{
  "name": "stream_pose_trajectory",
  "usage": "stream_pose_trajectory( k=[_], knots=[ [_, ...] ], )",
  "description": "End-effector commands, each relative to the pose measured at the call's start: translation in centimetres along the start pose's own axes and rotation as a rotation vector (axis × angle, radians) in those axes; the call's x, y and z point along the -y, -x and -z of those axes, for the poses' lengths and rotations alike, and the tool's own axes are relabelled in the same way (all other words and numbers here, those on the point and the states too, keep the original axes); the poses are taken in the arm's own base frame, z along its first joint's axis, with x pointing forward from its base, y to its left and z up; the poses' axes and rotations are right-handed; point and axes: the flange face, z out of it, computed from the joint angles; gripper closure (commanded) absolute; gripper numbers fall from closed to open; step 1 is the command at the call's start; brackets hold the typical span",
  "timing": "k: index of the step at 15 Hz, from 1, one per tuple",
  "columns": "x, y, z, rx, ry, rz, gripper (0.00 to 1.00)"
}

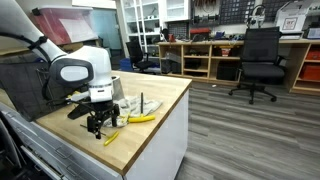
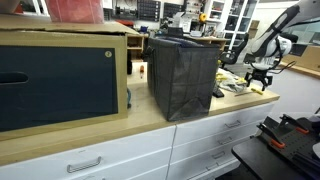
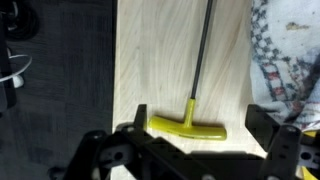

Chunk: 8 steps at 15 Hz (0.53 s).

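Observation:
A T-handle tool with a yellow grip [image 3: 187,127] and a long dark shaft lies flat on the light wooden countertop [image 3: 160,60]. In the wrist view my gripper [image 3: 196,135] hangs just above it, open, with one finger on each side of the yellow grip. The fingers do not touch it. In an exterior view the gripper [image 1: 98,122] hovers low over the counter near its front edge, with the yellow tool [image 1: 141,118] beside it. In an exterior view the gripper [image 2: 262,76] is small and far off.
A checkered cloth [image 3: 287,55] lies on the counter right of the tool. The counter edge drops off to the left in the wrist view. A black fabric bin [image 2: 184,72] and a cardboard box [image 2: 62,78] stand on the counter. An office chair [image 1: 261,62] stands on the floor.

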Motion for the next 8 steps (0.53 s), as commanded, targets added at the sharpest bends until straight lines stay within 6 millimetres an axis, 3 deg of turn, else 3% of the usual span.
stream_pose_trajectory(
  k=[1, 4, 5, 6, 8],
  knots=[
    [1.3, 0.3, -0.5, -0.03, 0.021, -0.004, 0.0],
    [1.7, 0.7, -1.3, -0.035, 0.032, -0.008, 0.0],
    [1.7, 0.7, -1.5, -0.035, 0.037, -0.005, 0.04],
    [1.5, 0.8, -1.7, -0.034, 0.041, -0.006, 0.26],
    [1.2, 0.7, -1.9, -0.033, 0.044, -0.011, 0.32]
  ],
)
